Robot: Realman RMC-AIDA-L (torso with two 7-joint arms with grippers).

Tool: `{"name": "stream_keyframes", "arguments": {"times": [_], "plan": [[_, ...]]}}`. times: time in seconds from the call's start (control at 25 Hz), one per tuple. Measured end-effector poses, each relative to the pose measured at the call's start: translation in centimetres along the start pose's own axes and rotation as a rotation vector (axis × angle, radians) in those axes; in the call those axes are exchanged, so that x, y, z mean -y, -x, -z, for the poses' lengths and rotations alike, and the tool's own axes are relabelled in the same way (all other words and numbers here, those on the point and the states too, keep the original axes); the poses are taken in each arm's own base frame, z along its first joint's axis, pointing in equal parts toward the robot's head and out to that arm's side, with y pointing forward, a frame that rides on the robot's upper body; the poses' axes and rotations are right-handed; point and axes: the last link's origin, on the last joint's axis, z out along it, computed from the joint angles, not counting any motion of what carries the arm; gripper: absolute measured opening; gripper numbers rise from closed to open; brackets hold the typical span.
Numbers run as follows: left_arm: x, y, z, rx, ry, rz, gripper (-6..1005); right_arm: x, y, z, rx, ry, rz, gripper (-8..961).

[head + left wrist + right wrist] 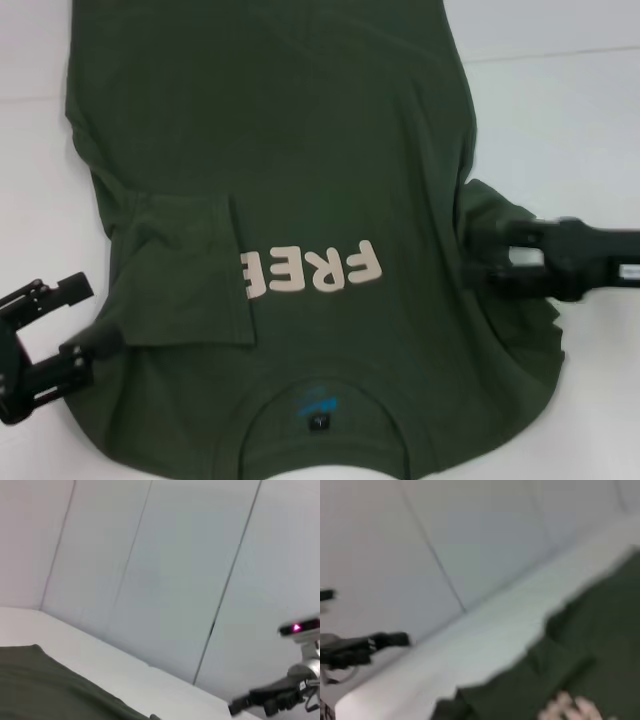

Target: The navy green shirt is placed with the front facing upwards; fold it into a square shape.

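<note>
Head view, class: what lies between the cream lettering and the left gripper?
In the head view, the folded-in sleeve of the navy green shirt lies between the lettering and the left gripper.

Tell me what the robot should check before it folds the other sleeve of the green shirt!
1. Left sleeve folded onto the navy green shirt: ok, it covers the end of the FREE lettering.
2. Right sleeve folded in: not ok, it lies out at the side.
3. Right gripper at that sleeve: ok, its tips are above the cloth there.
4. Right gripper's hold on the cloth: not ok, the jaws are open.
5. Left gripper out of the way: ok, open at the shirt's edge.
6. Shirt body flat: ok, apart from bunching by the right sleeve.
</note>
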Motion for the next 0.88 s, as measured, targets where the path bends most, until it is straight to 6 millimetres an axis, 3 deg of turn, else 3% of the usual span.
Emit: {"name": "stream_keyframes", "arguments": {"times": [0.2,0.56,0.72,0.88], "plan": [[0.1,-0.1,0.1,-0.01,-0.005,0.015,781,0.9,-0.3,3.0,-0.148,-0.079,-0.261,856],[0.2,-0.6,0.1,-0.022,0.004,0.008,781,2.2,0.1,7.1,-0.177,-0.23,-0.624,857],[0.2,-1.0,-0.2,-0.026,0.021,-0.001,781,3.6,-0.7,7.7,-0.221,-0.372,-0.73,856],[0.3,-1.1,-0.3,-0.028,0.025,-0.001,781,4.4,-0.4,6.8,-0.278,-0.425,-0.75,850]]}}
